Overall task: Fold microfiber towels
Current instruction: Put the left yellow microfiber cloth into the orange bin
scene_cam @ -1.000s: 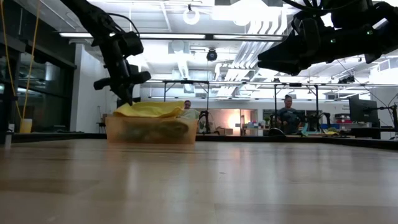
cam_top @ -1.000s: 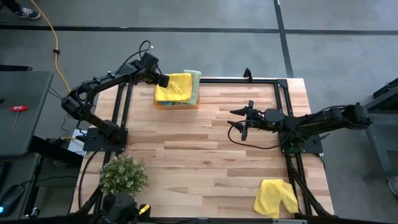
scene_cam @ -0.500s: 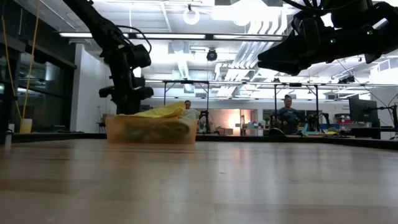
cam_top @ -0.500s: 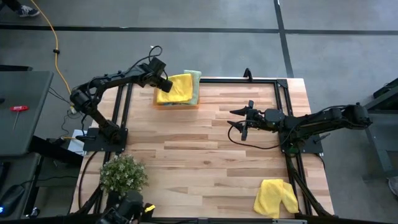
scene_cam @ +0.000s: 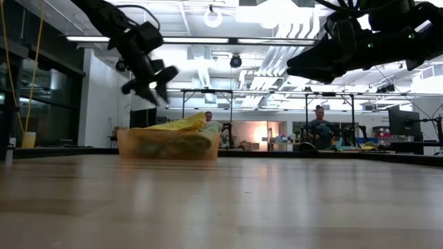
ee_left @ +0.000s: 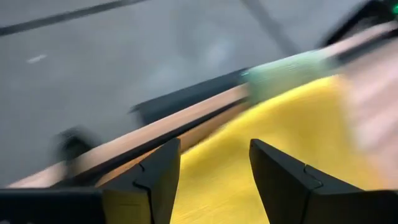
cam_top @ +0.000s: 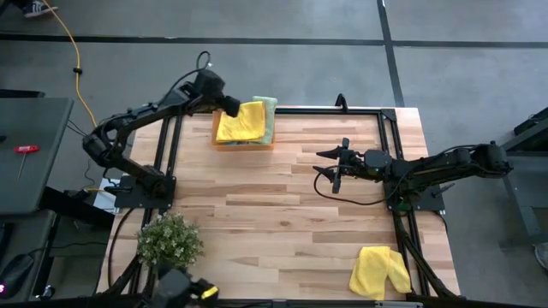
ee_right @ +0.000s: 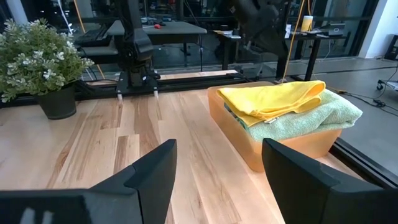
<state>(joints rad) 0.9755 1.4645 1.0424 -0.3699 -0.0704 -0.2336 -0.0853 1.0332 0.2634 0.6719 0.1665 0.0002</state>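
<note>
The left pincer [cam_top: 229, 105] hangs above the far-left corner of the desk [cam_top: 282, 214], its fingers parted with nothing between them; directly below and just ahead of it lies a folded yellow towel [cam_top: 242, 121], topmost on a stack in the orange tray [cam_top: 243, 144]; a light green towel [cam_top: 269, 118] lies under the yellow one and shows along the side of the stack away from this pincer; in the low view the left pincer sits clear above the tray, not touching the cloth; the left wrist view shows yellow cloth between the two dark fingers [ee_left: 155, 180], which stand apart. The right pincer [cam_top: 330, 168] hovers over the middle of the desk, well apart from the tray, jaws spread and empty, pointing toward the left arm's side; its wrist view faces the tray and the stack. A second yellow towel [cam_top: 380, 271] lies loosely crumpled at the near edge of the desk, well behind the right pincer, beside that arm's base side. A green plant [cam_top: 169, 240] stands at the near-left corner, well apart from both pincers.
</note>
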